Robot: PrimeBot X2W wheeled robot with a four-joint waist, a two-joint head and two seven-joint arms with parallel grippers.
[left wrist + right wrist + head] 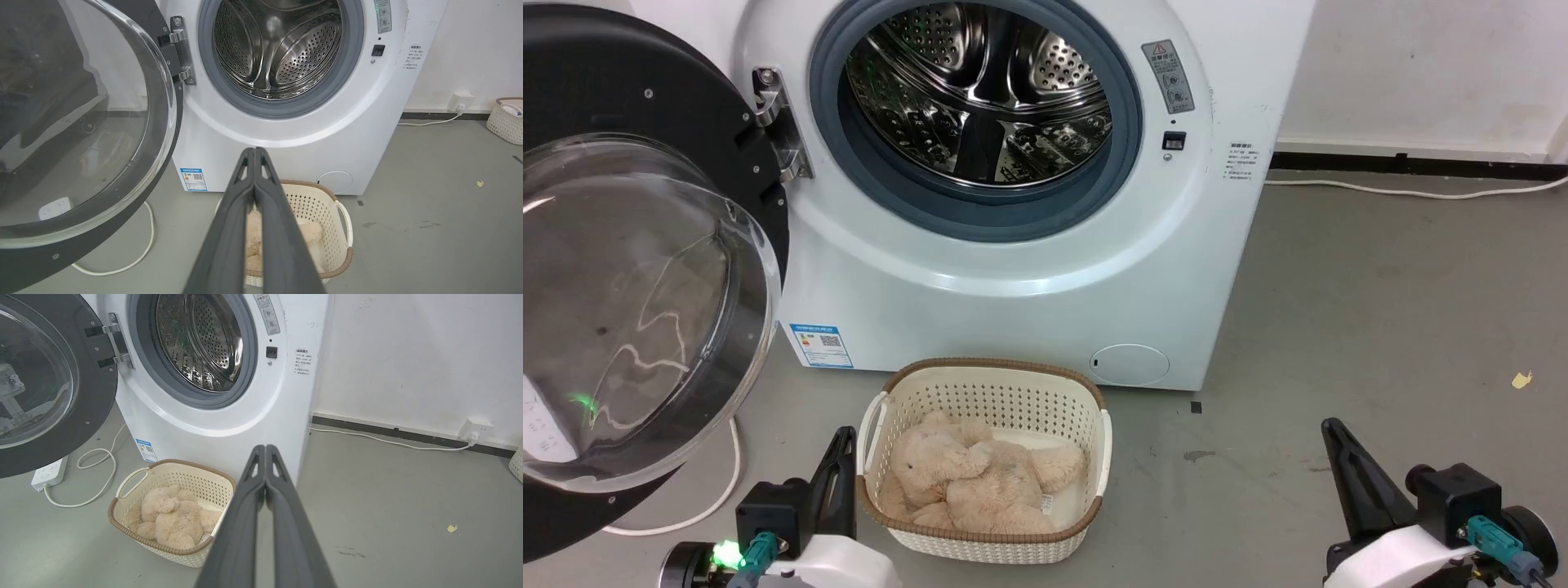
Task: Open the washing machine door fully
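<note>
The washing machine door [645, 269], a black ring around a bulging clear glass bowl, stands swung wide open to the left of the white machine [1013, 278], hanging on its steel hinge [778, 122]. The door [81, 122] also shows in the left wrist view and the door [45, 384] in the right wrist view. The steel drum [980, 90] lies exposed. My left gripper [843, 439] is shut and low at the lower left, beside the basket and apart from the door. My right gripper [1331, 429] is shut at the lower right, over bare floor.
A cream basket [992, 384] holding a beige plush toy [980, 478] sits on the floor before the machine, between my grippers. A white cable [715, 498] and power strip [49, 473] lie under the door. Another basket [506, 120] stands far right by the wall.
</note>
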